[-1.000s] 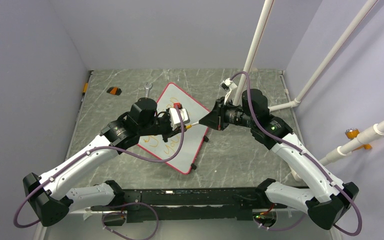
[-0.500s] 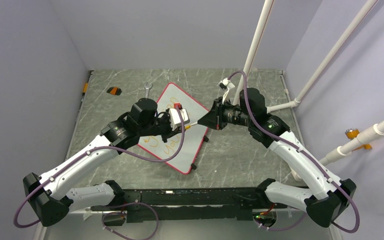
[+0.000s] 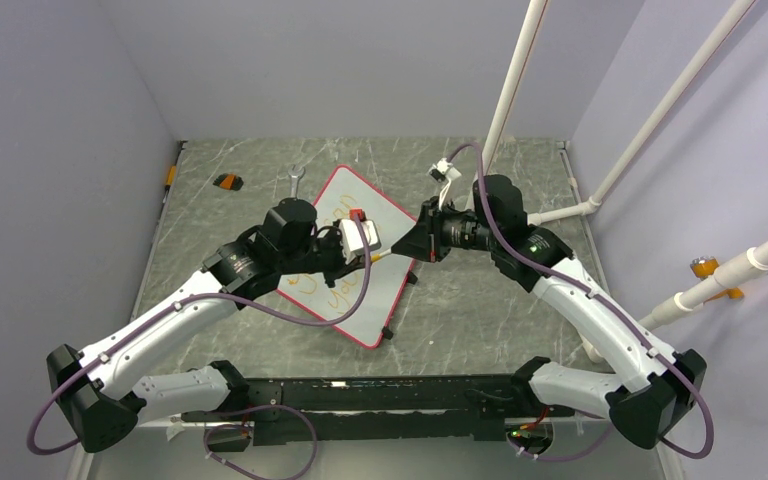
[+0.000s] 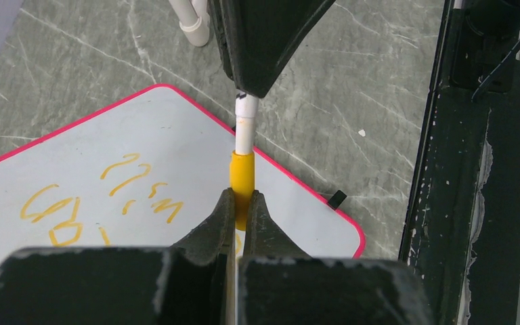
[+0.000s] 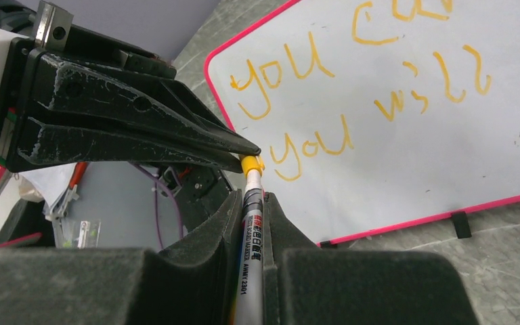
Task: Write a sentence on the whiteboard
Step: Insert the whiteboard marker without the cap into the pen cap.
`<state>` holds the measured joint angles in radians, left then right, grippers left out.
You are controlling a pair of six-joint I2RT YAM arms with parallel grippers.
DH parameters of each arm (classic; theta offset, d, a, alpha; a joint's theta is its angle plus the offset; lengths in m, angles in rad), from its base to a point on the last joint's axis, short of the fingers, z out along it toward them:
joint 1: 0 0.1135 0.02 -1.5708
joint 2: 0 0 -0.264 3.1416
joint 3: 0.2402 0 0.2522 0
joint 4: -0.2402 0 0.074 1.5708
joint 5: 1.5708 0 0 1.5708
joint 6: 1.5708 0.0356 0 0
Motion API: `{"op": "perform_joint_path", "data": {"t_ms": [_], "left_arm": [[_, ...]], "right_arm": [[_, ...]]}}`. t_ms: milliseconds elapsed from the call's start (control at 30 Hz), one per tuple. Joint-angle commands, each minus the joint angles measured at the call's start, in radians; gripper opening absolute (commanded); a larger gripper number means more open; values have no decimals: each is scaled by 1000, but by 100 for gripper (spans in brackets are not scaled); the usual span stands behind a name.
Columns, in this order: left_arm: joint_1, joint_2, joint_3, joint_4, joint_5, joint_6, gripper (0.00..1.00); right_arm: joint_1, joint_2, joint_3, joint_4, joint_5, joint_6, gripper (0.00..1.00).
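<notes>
Far left of the table (image 3: 460, 310): one small orange-and-black item (image 3: 226, 181), lying loose. Just right of it was one metal wrench (image 3: 295, 180), flat on the grey marbled surface near the board's far corner. Centre: the whiteboard (image 3: 380, 300), white with a pink-red frame, lay flat and turned at an angle, with small black clips on its near right edge. On it was the sentence (image 5: 382, 105), in orange marker, two lines, "you can" over "you will", the last letters ragged. Above the board's right edge: left gripper (image 4: 242, 198), fingers pressed together on the yellow cap (image 4: 242, 172) of a marker. The marker (image 5: 252, 227) was white-barrelled with printed lettering, held clear of the board and roughly level, spanning the two arms. The cap sat against the barrel's end; whether it was fully seated could not be told. To the right of that was the right gripper (image 5: 252, 203), fingers clamped on the barrel, its tips close to the left gripper's and seemingly apart. Far right: white pipes (image 3: 508, 90), slanting up against the wall.
</notes>
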<state>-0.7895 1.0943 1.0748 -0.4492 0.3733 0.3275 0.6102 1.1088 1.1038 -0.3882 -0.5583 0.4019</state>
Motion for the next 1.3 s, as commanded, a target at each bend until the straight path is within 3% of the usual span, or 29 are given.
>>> {"op": "perform_joint_path", "data": {"t_ms": [0, 500, 1267], "left_arm": [[-3, -16, 10, 53, 10, 4, 0], [-3, -27, 8, 55, 23, 5, 0], [-2, -25, 17, 57, 215, -12, 0]], "right_arm": [[3, 4, 23, -4, -80, -66, 0], [2, 13, 11, 8, -78, -90, 0], [9, 75, 2, 15, -135, -196, 0]]}}
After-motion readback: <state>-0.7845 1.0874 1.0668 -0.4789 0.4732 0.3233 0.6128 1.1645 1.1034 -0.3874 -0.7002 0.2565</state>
